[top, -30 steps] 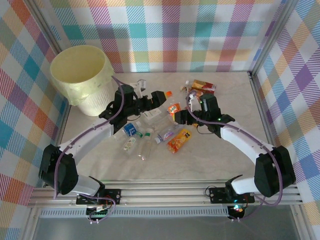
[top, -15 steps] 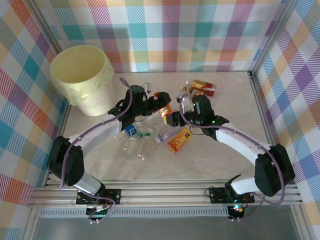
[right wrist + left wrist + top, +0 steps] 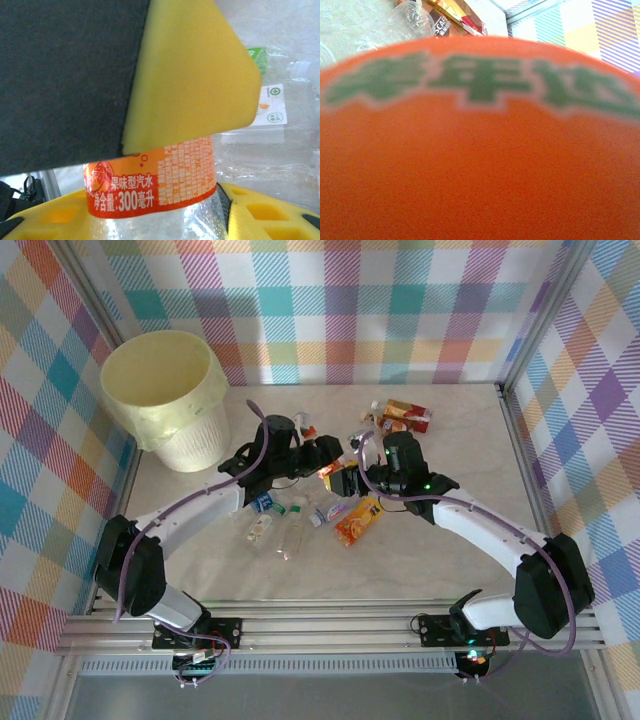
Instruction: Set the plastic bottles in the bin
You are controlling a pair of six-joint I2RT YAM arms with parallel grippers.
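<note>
One orange-label bottle (image 3: 150, 185), "300毫升" legible, pinched in right gripper (image 3: 175, 155); left gripper (image 3: 328, 456) against same bottle, closure unclear.

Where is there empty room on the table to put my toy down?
Bare table right of the right arm, up to the wall; more between that arm and the left arm, nearer than the plastic bottles. The middle around them is crowded.

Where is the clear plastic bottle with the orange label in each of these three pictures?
Top external: the clear plastic bottle with the orange label is mid-picture, where the two arms meet.
Left wrist: bottle looms close, across the lower frame.
Right wrist: bottle bottom centre, under a yellow foam pad.
Shared landmark: the pale marbled table.
</note>
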